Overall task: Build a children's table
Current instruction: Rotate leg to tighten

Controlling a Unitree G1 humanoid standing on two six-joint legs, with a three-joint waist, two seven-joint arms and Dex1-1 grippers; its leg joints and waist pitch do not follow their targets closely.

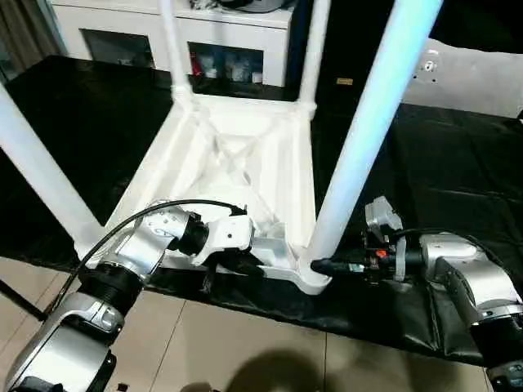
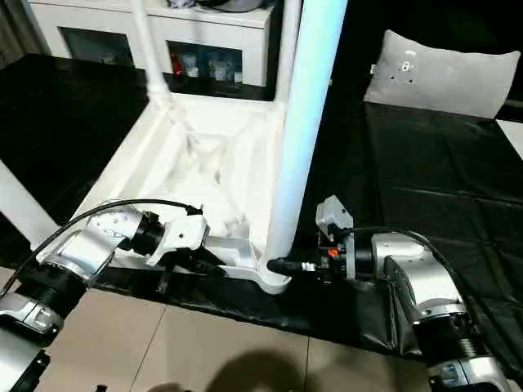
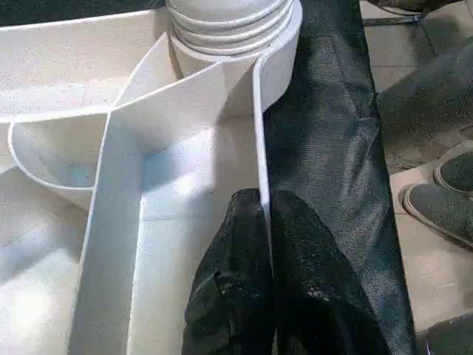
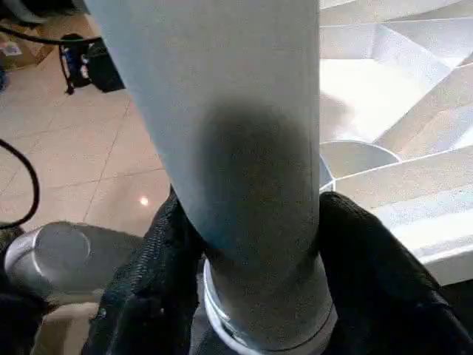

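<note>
The tabletop (image 1: 245, 155) lies upside down on the black-covered counter (image 1: 441, 180), ribbed underside up, its near edge close to the counter's front. Four white legs stand up out of its corner sockets; the near right leg (image 1: 364, 131) rises tall beside the robot's right arm. The left tool (image 1: 245, 263) is clenched on the tabletop's near rim, one black finger (image 3: 233, 296) inside the wall and the other outside. The right tool (image 1: 327, 266) reaches in from the right, its two fingers (image 4: 148, 281) grasping the base of that near right leg just above the socket. Behind the counter stands a white cabinet (image 1: 176, 37) with glass doors.
</note>
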